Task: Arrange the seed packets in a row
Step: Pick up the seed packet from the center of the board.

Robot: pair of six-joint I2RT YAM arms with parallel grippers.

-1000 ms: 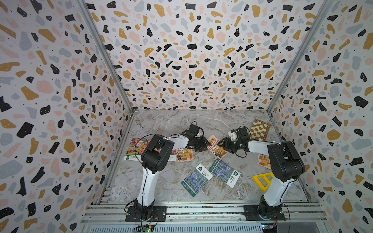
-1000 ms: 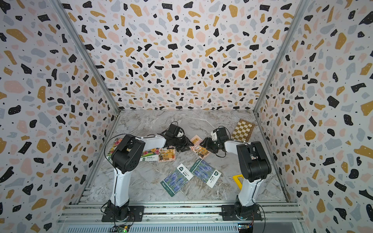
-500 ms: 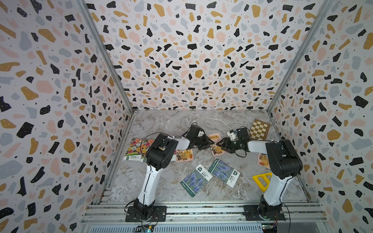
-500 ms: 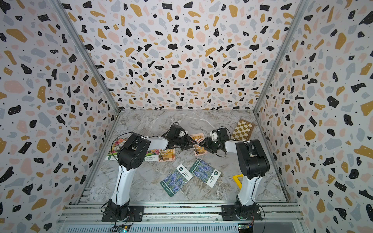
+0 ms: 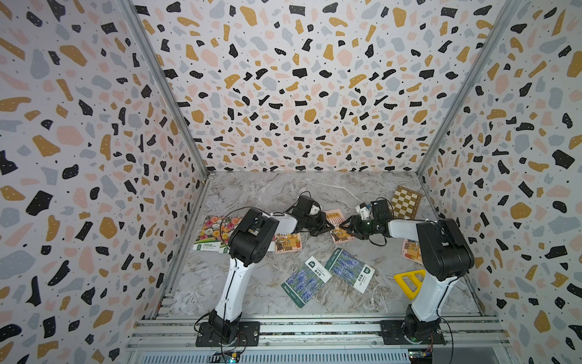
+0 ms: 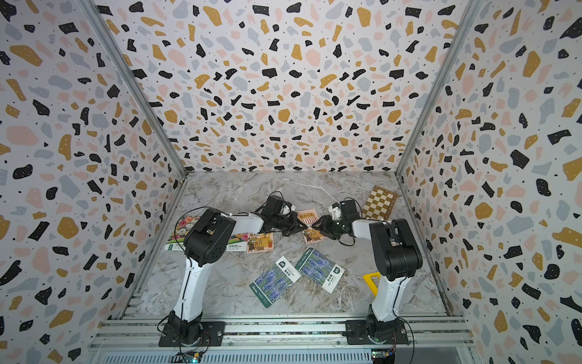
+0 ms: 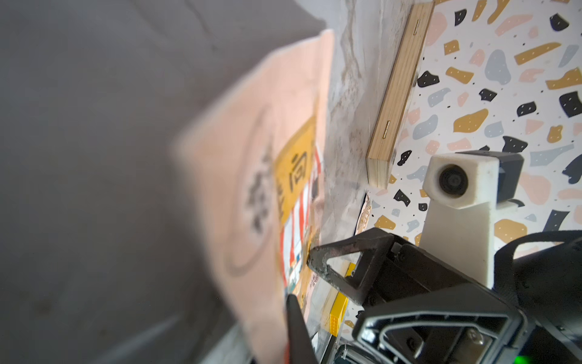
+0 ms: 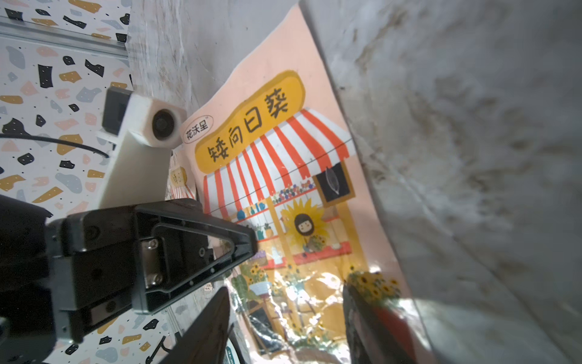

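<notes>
At the left of the frame a flower-photo packet (image 5: pixel 211 231) lies flat on the table (image 5: pixel 271 195), close to the side wall. The left arm (image 5: pixel 252 239) stands in front of its right part. In a top view a second flower packet (image 6: pixel 237 245) shows only as a strip behind that elbow. Just right of the elbow the left awning packet (image 5: pixel 287 242) lies flat, its upper part under the left arm.

At mid-frame the two tools meet tip to tip over the middle awning packet (image 5: pixel 334 216), hiding its centre in both top views. The left tool (image 5: pixel 331 224) is closed, pinching that packet's edge. In the left wrist view the packet rises blurred right against the lens. The right tool (image 8: pixel 288 318) has its jaws apart, astride the packet's sunflower end, with one finger (image 8: pixel 359 324) over a corner.

Lower in the frame, apart from both tools, the lower lavender packet (image 5: pixel 307 280) and the upper lavender packet (image 5: pixel 349 269) lie tilted side by side, touching or nearly so.

Further right the right arm (image 5: pixel 444 249) covers most of the right awning packet (image 5: pixel 411 252) and overlaps the yellow triangular frame (image 5: pixel 409 282). At the upper right the checkerboard (image 5: pixel 406 201) lies by the wall, just behind the right tool's wrist.
</notes>
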